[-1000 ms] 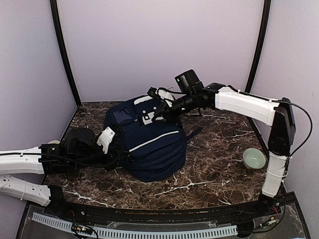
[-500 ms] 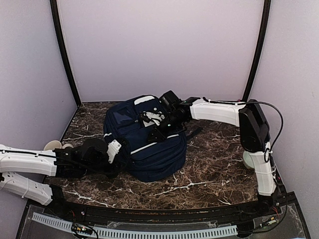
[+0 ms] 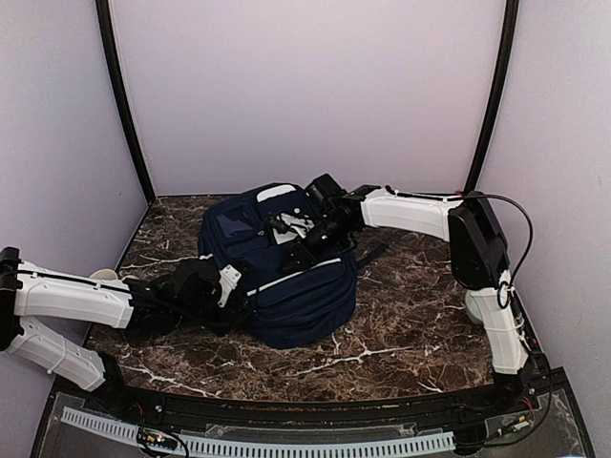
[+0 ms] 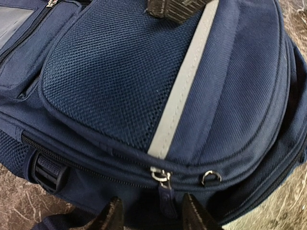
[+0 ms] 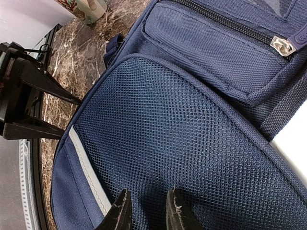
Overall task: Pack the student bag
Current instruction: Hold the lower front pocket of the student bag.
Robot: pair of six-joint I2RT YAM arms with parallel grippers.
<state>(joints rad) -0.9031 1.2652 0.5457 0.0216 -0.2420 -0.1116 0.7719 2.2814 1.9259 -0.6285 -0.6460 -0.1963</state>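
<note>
Top external: patch (image 3: 275,192) on student bag (image 3: 305,301) too small to read.

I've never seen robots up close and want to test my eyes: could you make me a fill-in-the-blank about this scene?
The navy-blue fabric backpack lies on a brown ___ table. The left gripper straddles a dark ___ pull. The right gripper points at a pocket of navy ___ fabric.
Missing words: marble; zipper; mesh.
</note>
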